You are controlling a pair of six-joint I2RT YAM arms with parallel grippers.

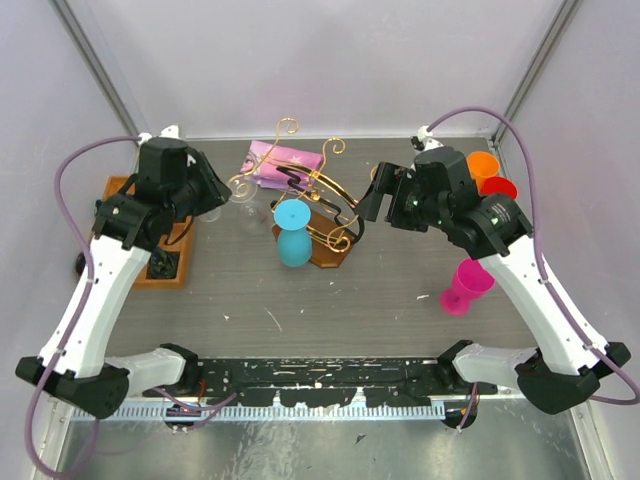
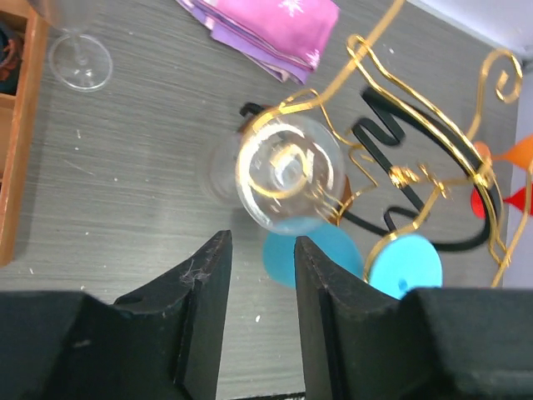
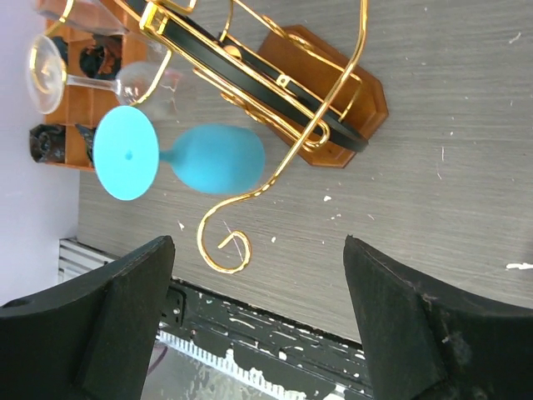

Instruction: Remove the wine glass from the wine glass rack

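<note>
Leaves the clear wine glass (image 2: 290, 171) hanging from the left scroll of the wine glass rack (image 1: 335, 205), with left gripper (image 2: 262, 243) part open on nothing visible just short of it, right gripper (image 3: 258, 250) spread wide, empty.

Bright even light, soft faint shadows on the table (image 1: 380, 300), clear wine glass (image 2: 287, 171) blurred in left wrist view

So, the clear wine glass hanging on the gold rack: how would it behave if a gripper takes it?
The clear wine glass looks thin and see-through, so it is probably fragile and slippery. Its foot hangs on the rails of the wine glass rack, so it should slide off along them.
</note>
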